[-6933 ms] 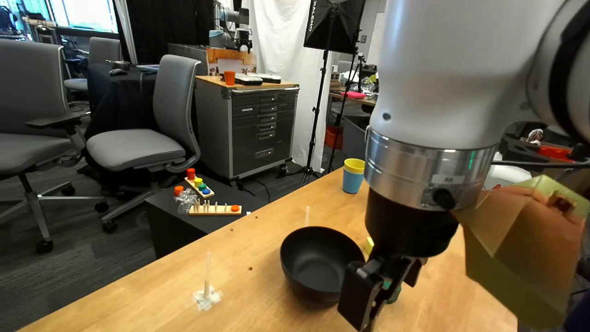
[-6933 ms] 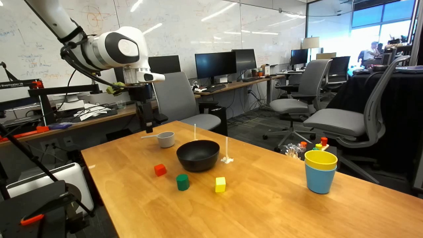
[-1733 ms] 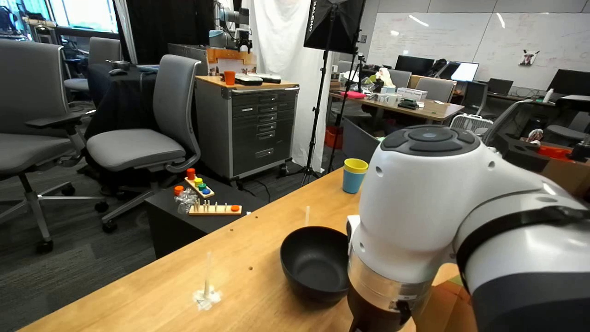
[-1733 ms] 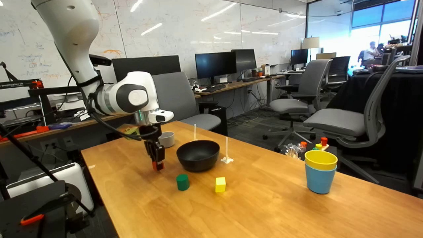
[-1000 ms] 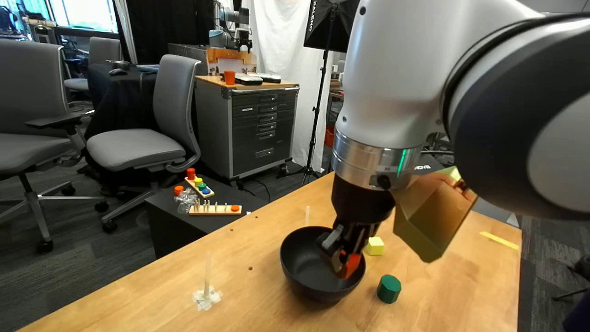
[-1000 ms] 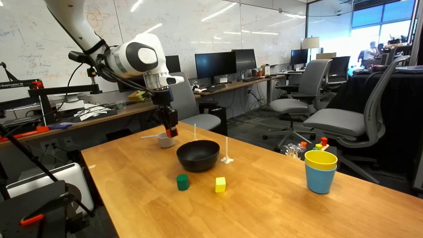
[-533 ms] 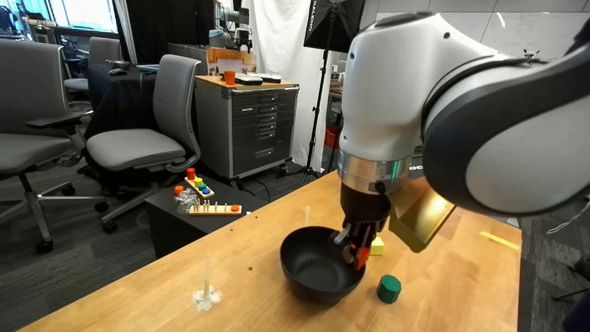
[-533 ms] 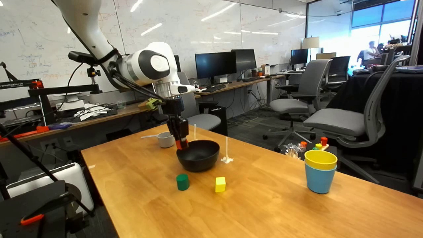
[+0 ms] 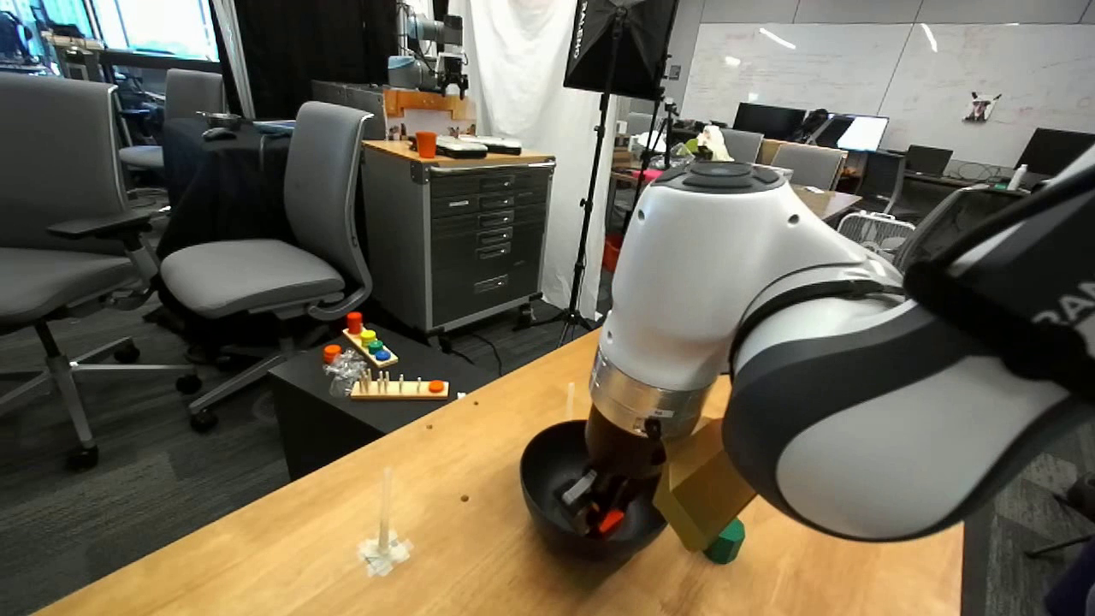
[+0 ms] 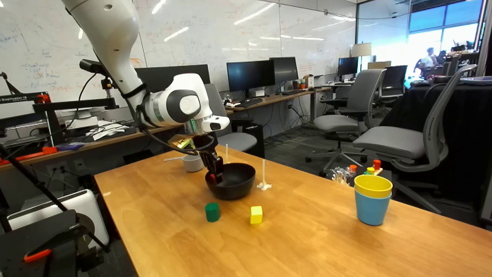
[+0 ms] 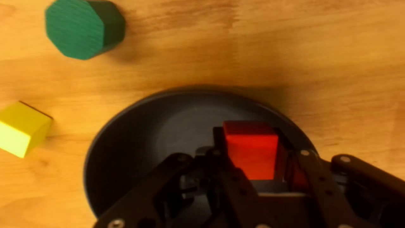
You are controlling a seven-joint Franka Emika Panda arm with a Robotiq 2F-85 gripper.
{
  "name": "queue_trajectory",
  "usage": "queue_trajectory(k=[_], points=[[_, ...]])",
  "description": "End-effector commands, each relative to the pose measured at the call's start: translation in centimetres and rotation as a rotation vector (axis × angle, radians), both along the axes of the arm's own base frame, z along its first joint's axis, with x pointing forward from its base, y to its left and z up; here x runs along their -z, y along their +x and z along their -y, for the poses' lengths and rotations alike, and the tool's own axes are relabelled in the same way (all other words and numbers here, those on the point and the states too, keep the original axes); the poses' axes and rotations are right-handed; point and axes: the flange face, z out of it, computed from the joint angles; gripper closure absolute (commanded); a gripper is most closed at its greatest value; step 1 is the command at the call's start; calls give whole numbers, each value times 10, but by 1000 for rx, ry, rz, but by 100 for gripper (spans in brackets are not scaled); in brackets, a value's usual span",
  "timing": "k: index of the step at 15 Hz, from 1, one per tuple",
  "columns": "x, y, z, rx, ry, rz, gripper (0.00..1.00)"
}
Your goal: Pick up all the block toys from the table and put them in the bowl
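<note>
My gripper [image 11: 250, 144] is shut on the red block [image 11: 253, 155], with a finger on each side of it. Both are lowered inside the rim of the black bowl [image 10: 232, 192], near one side of it; whether the block touches the bowl's inside, I cannot tell. On the wooden table [image 10: 307, 246] stands the green block [image 10: 212, 212], just outside the bowl. The yellow block [image 10: 256, 214] also rests on the table; in the wrist view the same yellow block [image 11: 23, 129] is at the left edge. The arm hides it in an exterior view.
A grey measuring cup [image 10: 193, 163] stands close behind the gripper. Thin white upright sticks [image 10: 263, 173] rise from the table near the bowl. Stacked yellow and blue cups [image 10: 373, 204] are farther along. A low black stand [image 9: 316, 428] holds peg toys beside the table.
Several seconds ago the red block lay on the table. It was then gripped and lifted. Over the last second, my gripper has carried it across and down into the bowl.
</note>
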Motion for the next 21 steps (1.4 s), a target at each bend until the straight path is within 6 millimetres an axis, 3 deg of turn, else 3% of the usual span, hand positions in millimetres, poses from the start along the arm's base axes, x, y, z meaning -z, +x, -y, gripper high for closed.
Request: queue_trajectory(k=[1,2,4,8,13,16,21], points=[[-10,13,-20,-5,42,72,76],[-12,14,-22,-9,44,85,37],[-15,12,-24,-24,46,104,31],[-24,8,-26,-42,62,122,1],[-58,-9,-25,-59,73,137,0],[-92,-40,-20,-108,68,128,1],[-128,-85,18,-154,21,147,0]])
